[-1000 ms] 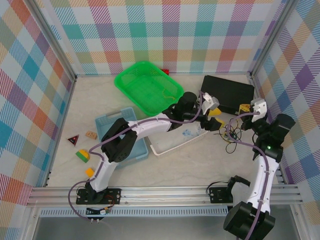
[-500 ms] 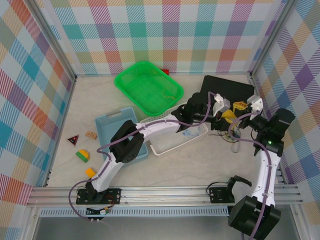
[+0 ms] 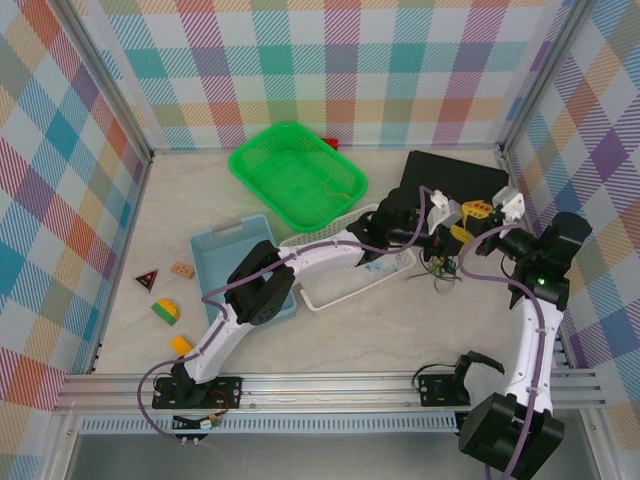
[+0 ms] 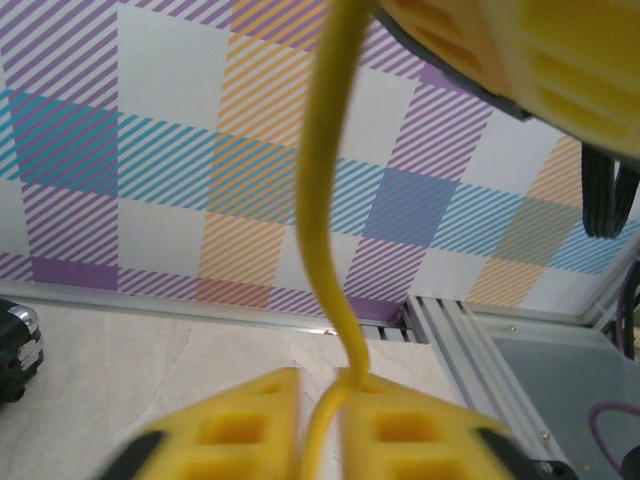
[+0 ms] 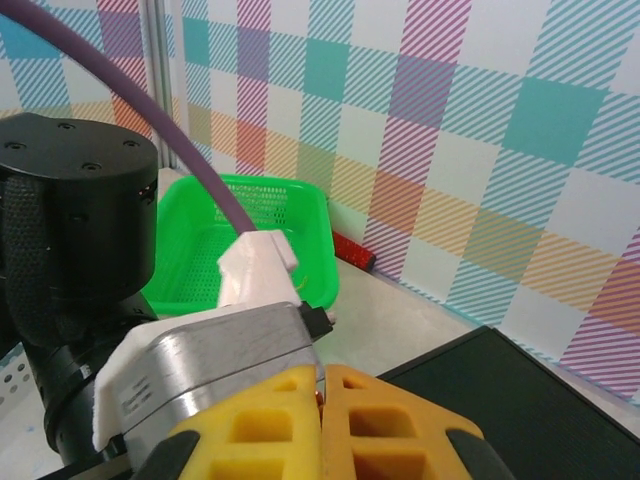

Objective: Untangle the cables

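Checked pastel walls and a pale table [image 3: 400, 330], with both arms meeting at the far right. The left gripper [image 4: 322, 395] pinches the yellow cable [image 4: 325, 200], which runs up from its fingers toward the right gripper [image 3: 481, 210] above it. That gripper's fingers are pressed together, but on what I can't tell. The dark tangle [image 3: 440, 268] hangs beneath both. The next pull probably follows that strand's axis.

Bright even light, soft shadows, wrist-cam foregrnd blurry

robot arms [image 3: 320, 250]: 2 | green basket [image 3: 295, 180]: 1 | blue tray [image 3: 215, 245]: 1 | white tray [image 3: 330, 300]: 1 | black case [image 3: 460, 180]: 1 | small toy pieces [image 3: 166, 311], lower left: 4 | cable tangle [image 3: 443, 268]: 1
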